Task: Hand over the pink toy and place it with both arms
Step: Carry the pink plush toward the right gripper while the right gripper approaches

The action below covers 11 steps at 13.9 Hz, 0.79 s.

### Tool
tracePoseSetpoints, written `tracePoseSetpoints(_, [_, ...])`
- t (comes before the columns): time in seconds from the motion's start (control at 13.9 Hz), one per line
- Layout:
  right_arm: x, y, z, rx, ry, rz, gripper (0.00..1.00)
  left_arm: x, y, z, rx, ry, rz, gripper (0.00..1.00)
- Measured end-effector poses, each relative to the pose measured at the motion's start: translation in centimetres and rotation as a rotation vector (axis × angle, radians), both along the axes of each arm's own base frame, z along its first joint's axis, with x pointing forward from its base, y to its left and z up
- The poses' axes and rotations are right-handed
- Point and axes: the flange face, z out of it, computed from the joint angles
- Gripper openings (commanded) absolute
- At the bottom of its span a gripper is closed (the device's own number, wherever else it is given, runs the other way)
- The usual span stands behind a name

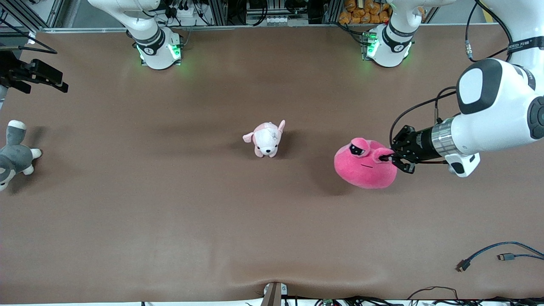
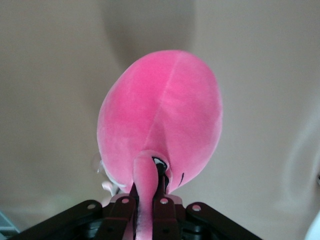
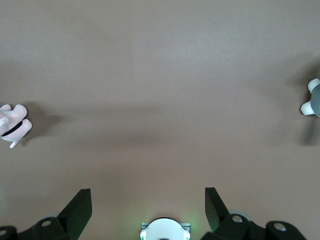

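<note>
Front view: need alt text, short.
The left gripper is shut on one bulging eye of the pink toy toward the left arm's end of the brown table. A pale pink puppy plush sits mid-table, a grey plush at the right arm's end, where the right gripper waits open.

White arms (image 1: 497,114) with black caps, silver wrists, black cables.

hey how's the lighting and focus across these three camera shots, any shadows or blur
Front view: even overhead light, soft shadows beside the pink toy and puppy plush. Left wrist view: the toy takes up the middle of the frame, and the left tool clamping its eye bulge is slightly soft. Right wrist view: evenly lit table with faint shadow bands.
</note>
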Motion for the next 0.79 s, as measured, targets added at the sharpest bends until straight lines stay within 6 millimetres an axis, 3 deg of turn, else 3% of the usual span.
tracePoseSetpoints(0.22, [0.0, 0.1, 0.4, 0.000, -0.009, 0.001, 1.00, -0.3, -3.9, 3.4, -0.051, 0.015, 0.097, 0.00])
tracePoseSetpoints(0.57, [0.1, 0.0, 0.6, -0.001, -0.017, 0.001, 1.00, -1.8, -10.4, 6.7, -0.155, 0.060, 0.160, 0.00])
tracePoseSetpoints(0.72, [1.1, 0.1, -0.6, 0.003, -0.009, 0.002, 1.00, -2.2, -13.3, 8.2, -0.173, 0.056, 0.202, 0.00])
tracePoseSetpoints(0.79, [2.4, 0.4, -2.4, 0.009, 0.009, 0.007, 1.00, -2.5, -14.8, 8.8, -0.184, 0.051, 0.225, 0.00])
